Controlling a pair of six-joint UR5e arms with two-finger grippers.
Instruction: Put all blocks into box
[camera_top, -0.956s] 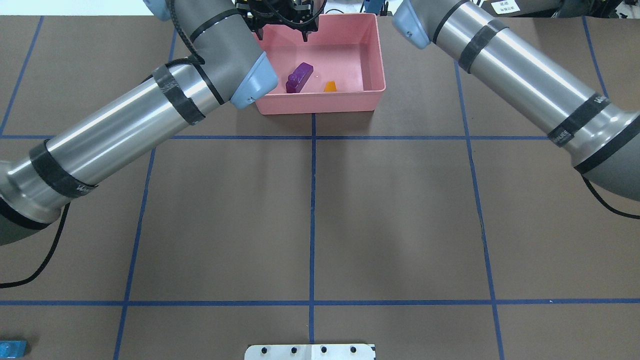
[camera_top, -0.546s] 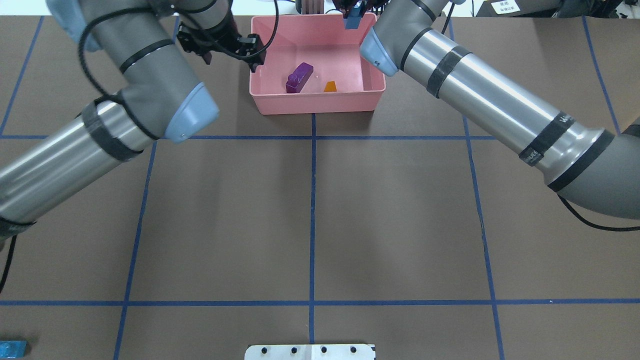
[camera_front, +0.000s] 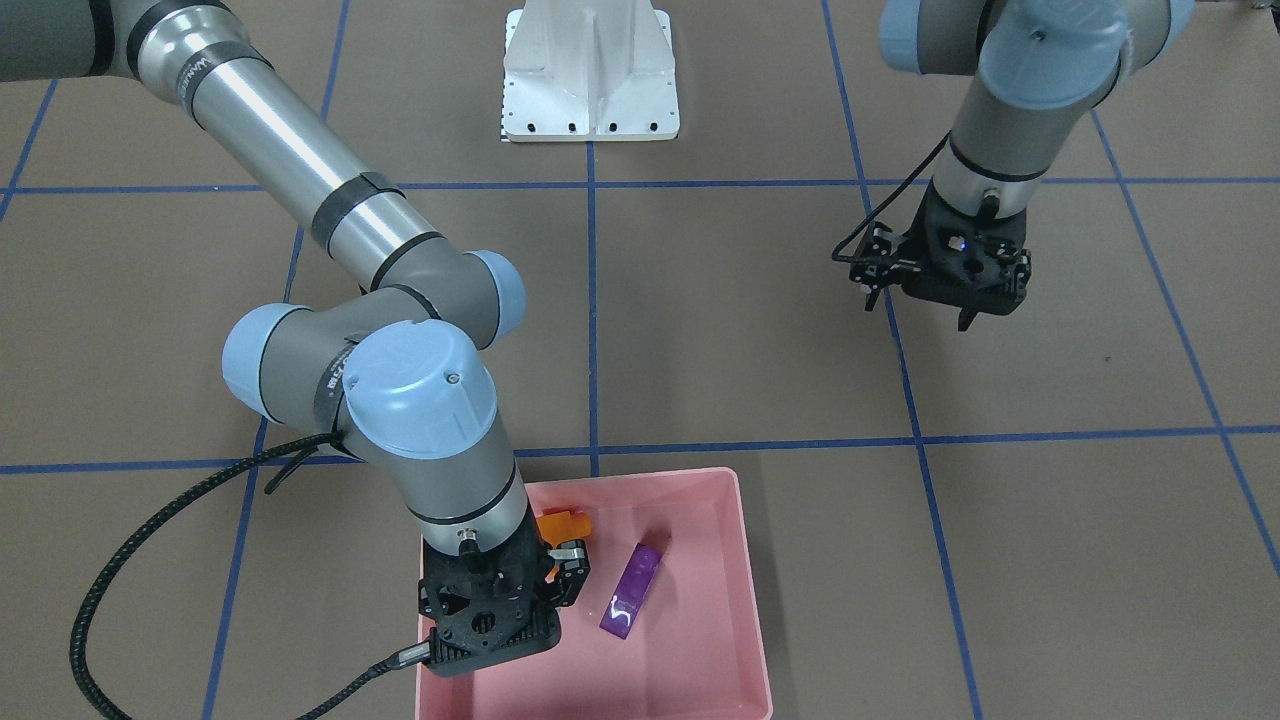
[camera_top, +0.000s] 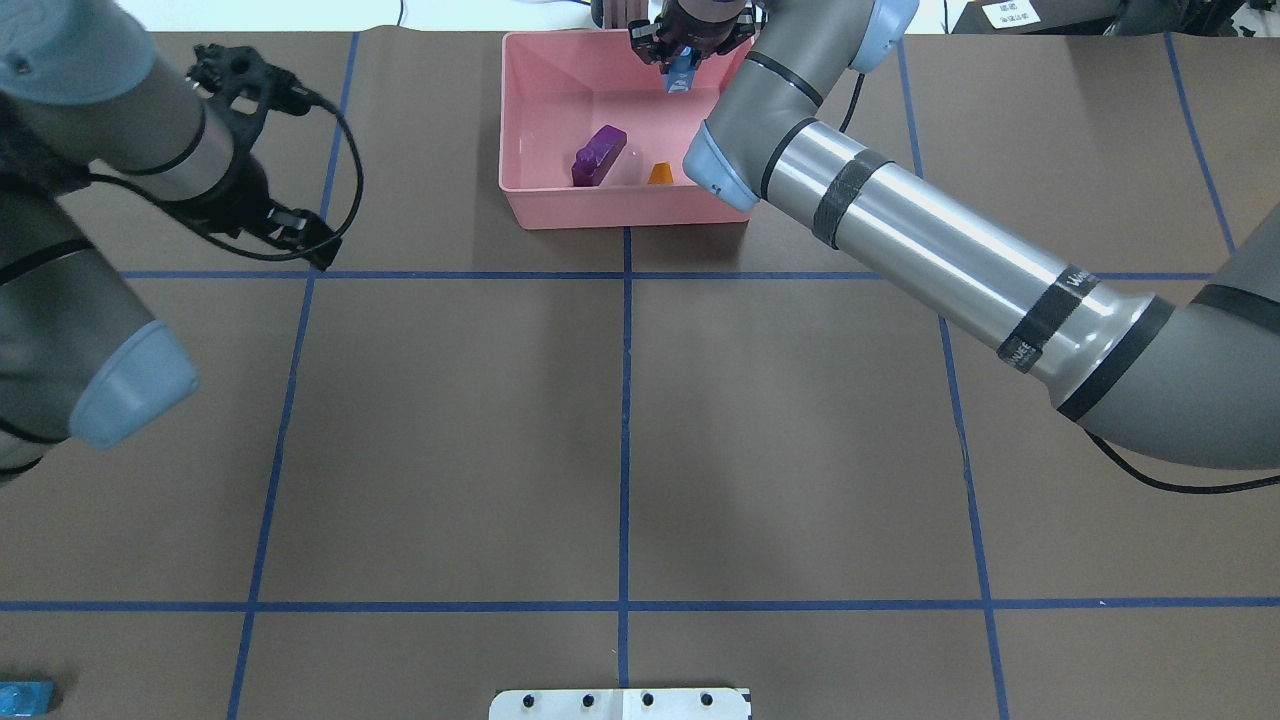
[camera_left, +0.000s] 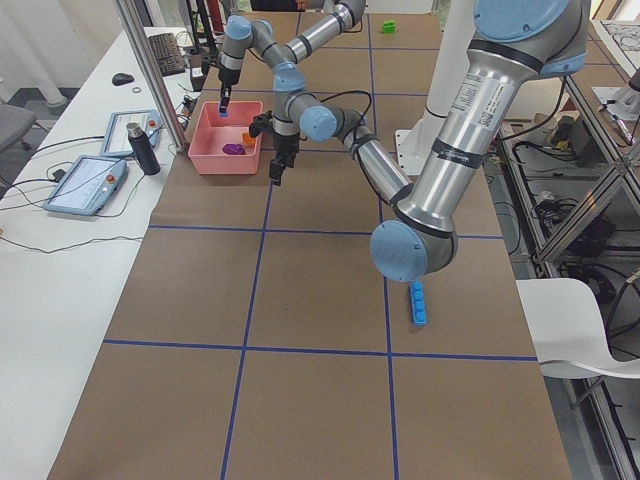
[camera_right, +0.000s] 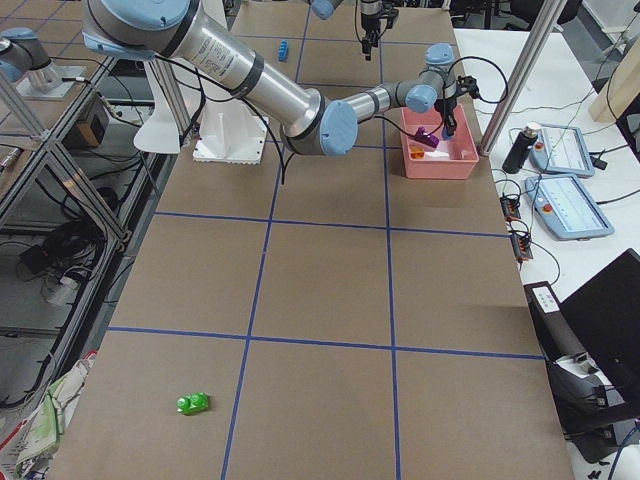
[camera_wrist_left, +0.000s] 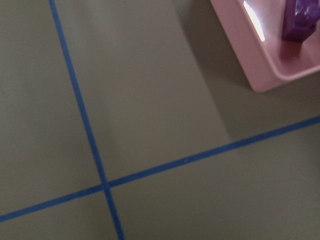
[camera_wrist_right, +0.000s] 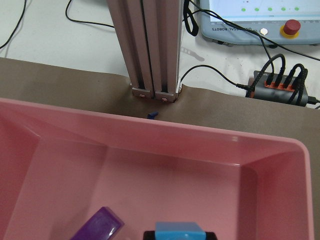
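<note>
While the right gripper (camera_top: 681, 70) hangs over the box (camera_top: 630, 212) at the overhead view's top centre, pinching the small blue block (camera_wrist_right: 179, 231), the step in hand is the drop; next its jaws should spread. A purple block (camera_top: 598, 155) and an orange block (camera_top: 660, 173) lie inside. The left gripper (camera_front: 922, 312) (jaws apart, empty) hovers over the table, upper left. The long blue block (camera_left: 418, 302) and green block (camera_right: 193, 403) lie far off; the pinch itself is mostly hidden.
</note>
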